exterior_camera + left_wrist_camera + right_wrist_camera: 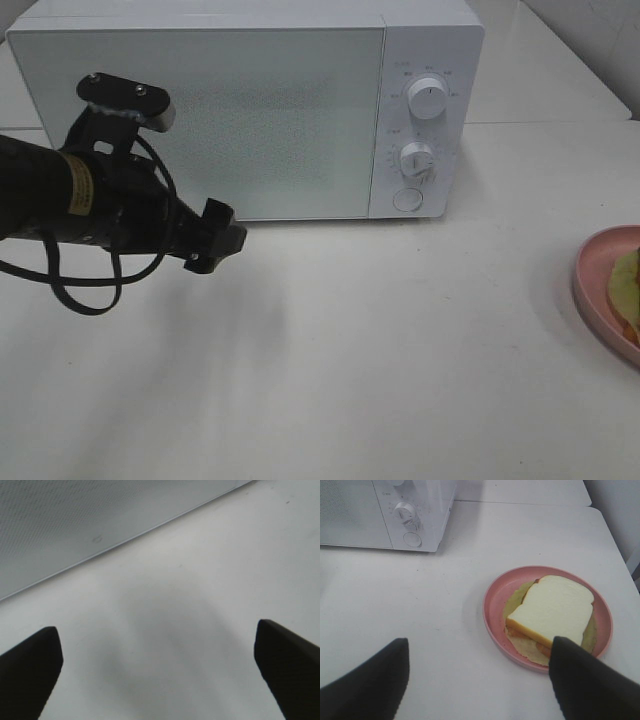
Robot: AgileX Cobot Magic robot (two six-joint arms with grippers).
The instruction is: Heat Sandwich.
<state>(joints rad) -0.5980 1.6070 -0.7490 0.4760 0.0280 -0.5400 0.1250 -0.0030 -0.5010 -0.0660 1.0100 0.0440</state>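
Note:
The sandwich (552, 610), white bread over pale lettuce and orange filling, lies on a round pink plate (495, 592) on the white table; in the high view only a sliver of the sandwich (630, 285) and the plate (595, 275) shows at the right edge. My right gripper (480, 647) hovers open just short of the plate, one finger's tip overlapping the plate's near rim; it is outside the high view. My left gripper (222, 240) hangs open in front of the white microwave (250, 110), low by the closed door's bottom edge (100, 555), with nothing between its fingers (30, 660).
The microwave's two dials (428, 100) and round button (407, 199) are on its right panel, also seen from the right wrist (404, 512). A black cable (70, 290) loops under the left arm. White table (380, 350) spreads between microwave and plate.

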